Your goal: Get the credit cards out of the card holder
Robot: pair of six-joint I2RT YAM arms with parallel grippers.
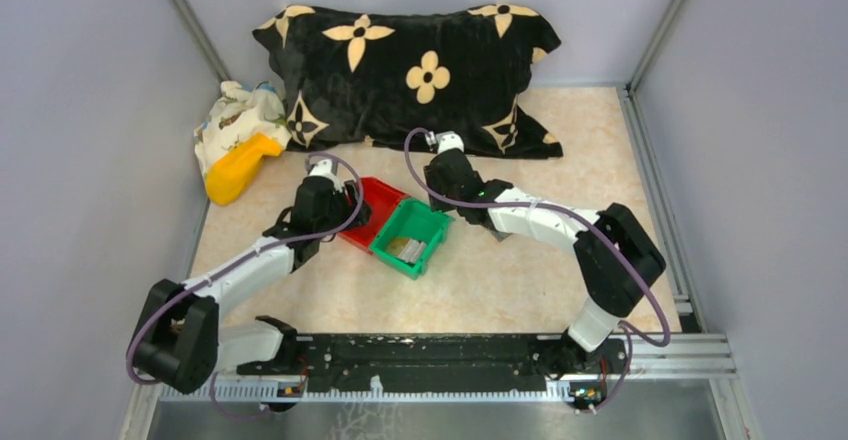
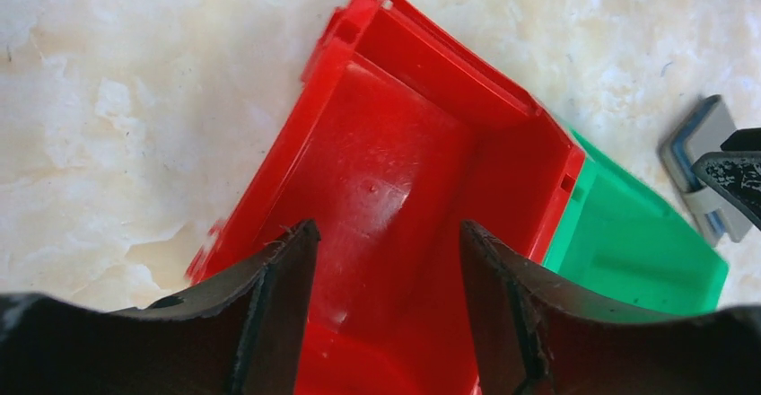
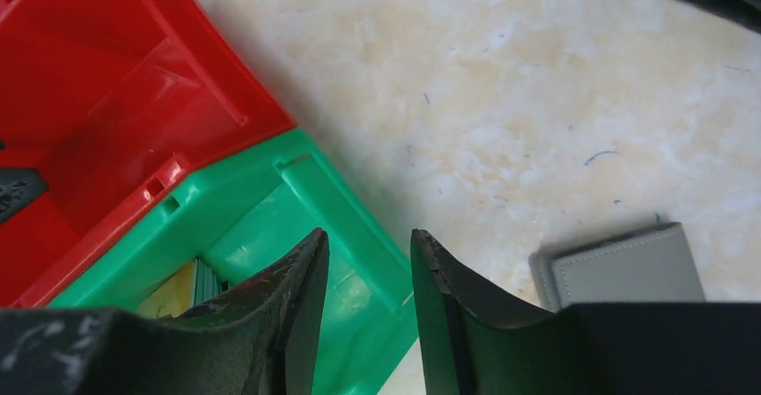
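Currently both tools are empty. The right gripper (image 3: 368,238) hangs with its jaws slightly parted over the right rim of the green bin (image 3: 242,188). The left gripper (image 2: 388,226) stands wider above the red bin (image 2: 386,144). The card holder (image 3: 628,265) lies flat on the table (image 3: 502,99), just right of the green bin. I would shift the right gripper rightward and descend squarely onto one edge.

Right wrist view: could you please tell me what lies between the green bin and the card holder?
Only bare marbled tabletop lies between the green bin and the card holder; they do not touch. The right wrist view shows this.
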